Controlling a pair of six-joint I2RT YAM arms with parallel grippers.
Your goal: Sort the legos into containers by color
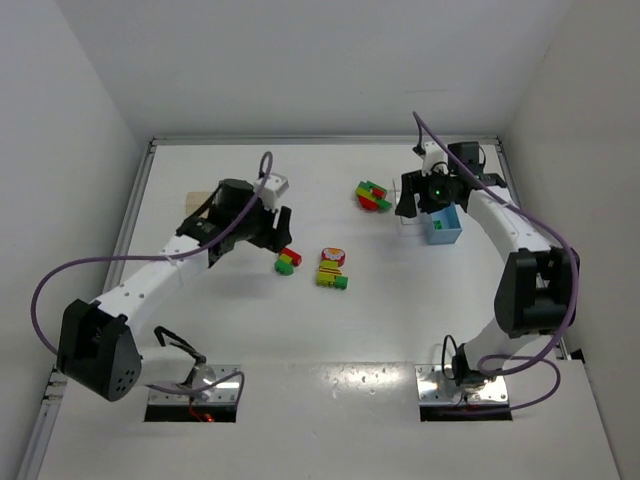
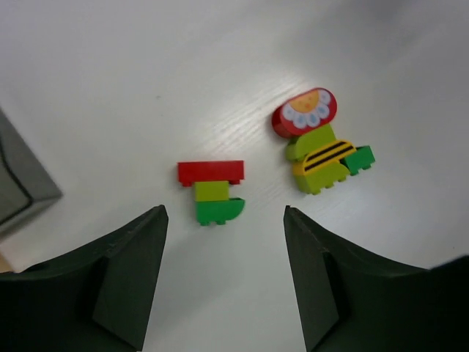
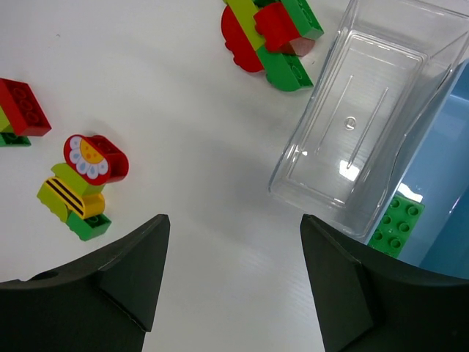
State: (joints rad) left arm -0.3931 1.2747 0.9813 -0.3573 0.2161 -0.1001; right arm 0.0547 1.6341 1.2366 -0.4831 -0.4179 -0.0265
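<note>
1. Top external view: the left gripper [image 1: 278,232] hangs over the table [image 1: 250,330] left of centre. A small red-and-green lego stack [image 1: 288,262] lies just on its near side, and a flower-topped lego cluster [image 1: 332,268] lies right of that, apart from it. A red-green cluster [image 1: 373,196] lies farther back, near the right gripper [image 1: 422,205] and the blue bin [image 1: 444,226]. Bare tabletop stretches between the legos and the near edge.
2. Left wrist view: the fingers are spread with nothing between them. The stack lies ahead of the gap, and a grey bin [image 2: 22,183] corner shows at the edge.
3. Right wrist view: the fingers are spread over bare table, holding nothing. The clear bin [image 3: 352,125] sits against the blue bin, with a green brick [image 3: 396,224] on the blue side.
</note>
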